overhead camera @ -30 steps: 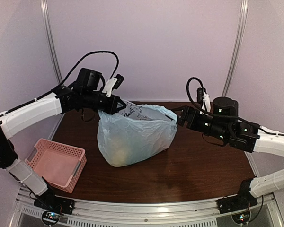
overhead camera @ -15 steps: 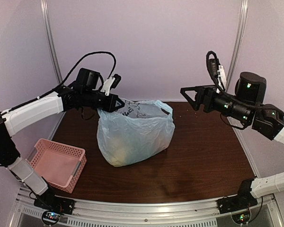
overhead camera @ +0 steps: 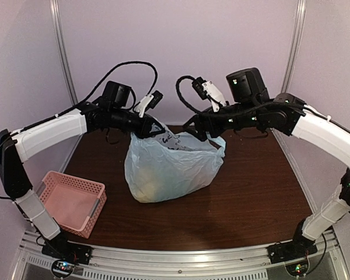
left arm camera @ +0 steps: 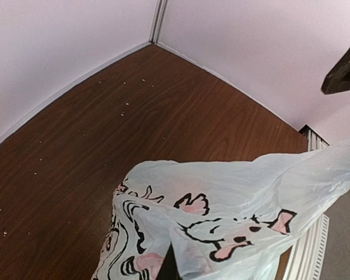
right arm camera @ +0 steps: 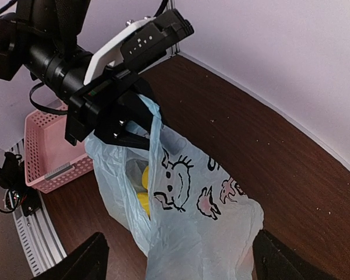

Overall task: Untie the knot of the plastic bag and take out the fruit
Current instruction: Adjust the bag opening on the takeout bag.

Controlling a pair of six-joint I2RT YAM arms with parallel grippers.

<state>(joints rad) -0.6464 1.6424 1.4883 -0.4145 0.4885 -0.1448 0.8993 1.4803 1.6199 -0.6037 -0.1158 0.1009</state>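
Left end effector (overhead camera: 154, 129) pinches the rim of the plastic bag (overhead camera: 172, 169) — it hangs below. Right end effector (overhead camera: 201, 128) gapes wide just above it.

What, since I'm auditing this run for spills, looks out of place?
Nothing looks spilled or torn. The plastic bag stands on the table, one edge pinched by the left gripper, yellow fruit inside. Only pale specks dot the table.

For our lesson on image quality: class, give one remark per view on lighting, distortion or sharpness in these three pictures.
Top external: soft, even light with no glare, and the wall posts lean from wide-angle distortion. Left wrist: the table edge bows, and the plastic bag fills the foreground. Right wrist: the right gripper fingers are dark, underlit shapes, while the left gripper looks sharp.
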